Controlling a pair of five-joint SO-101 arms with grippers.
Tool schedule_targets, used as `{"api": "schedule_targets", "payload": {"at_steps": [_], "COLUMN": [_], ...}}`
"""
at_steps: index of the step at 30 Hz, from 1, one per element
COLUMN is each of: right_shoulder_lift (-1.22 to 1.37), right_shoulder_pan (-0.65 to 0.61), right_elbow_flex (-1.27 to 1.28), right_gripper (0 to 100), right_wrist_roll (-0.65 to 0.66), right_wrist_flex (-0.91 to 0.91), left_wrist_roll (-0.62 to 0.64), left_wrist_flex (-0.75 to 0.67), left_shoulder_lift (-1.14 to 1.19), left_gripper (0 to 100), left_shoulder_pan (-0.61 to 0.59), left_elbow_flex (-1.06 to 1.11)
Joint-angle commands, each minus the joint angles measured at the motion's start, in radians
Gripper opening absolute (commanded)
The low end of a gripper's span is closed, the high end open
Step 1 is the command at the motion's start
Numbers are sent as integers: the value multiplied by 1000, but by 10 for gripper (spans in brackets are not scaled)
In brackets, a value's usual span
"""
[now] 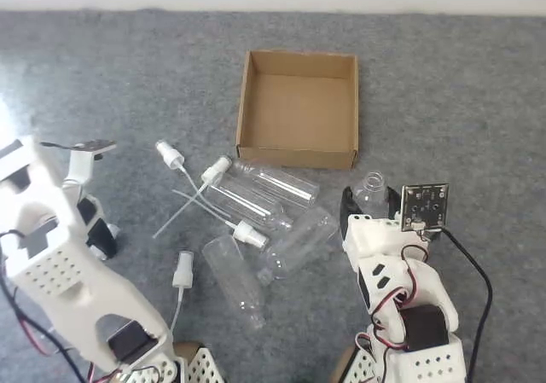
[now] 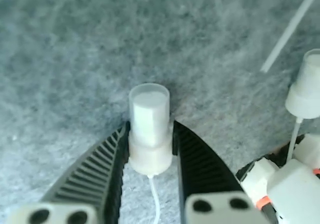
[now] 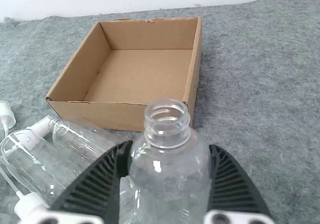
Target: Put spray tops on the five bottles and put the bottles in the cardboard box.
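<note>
Sitting toward the far side of the grey felt mat, the cardboard box is square, low-walled and open at the top, with its bare brown floor showing; every bottle and spray top lies outside it. The right gripper holds an upright bottle just in front of the box's near right corner, its ribbed black fingers pressed against either side of the body below the shoulder. That bottle is clear plastic, round, with a threaded neck that is open and bears no top. In the high view the same bottle stands between the gripper's dark fingers, near the box wall but apart from it. The left gripper is narrowed around a white spray top, gripping its lower collar from both sides; the top lies on its side with a thin dip tube running back between the fingers, over the felt. A second spray top lies close by. Between the two arms, four more bottles lie on their sides in a loose cluster just in front of the box, clear and uncapped, some touching each other. Loose spray tops with long thin tubes lie among and beside them.
</note>
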Motion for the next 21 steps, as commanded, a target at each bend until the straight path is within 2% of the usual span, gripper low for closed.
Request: {"api": "schedule_targets", "payload": {"at_steps": [1, 12, 21], "right_shoulder_lift": [-16, -16, -16], "right_shoulder_pan": [4, 4, 2], "right_elbow_flex": [-11, -11, -11], "right_gripper": [133, 133, 133], "right_wrist_roll": [-5, -5, -5], "right_wrist_flex": [-21, -21, -21], "left_wrist_roll": [-5, -3, -2], "left_wrist_flex": [41, 41, 40], "left_shoulder_lift": [-46, -399, -548], "left_gripper": [26, 28, 27], "left_shoulder_pan": [17, 17, 2], "left_elbow_flex": [-25, 74, 91]}}
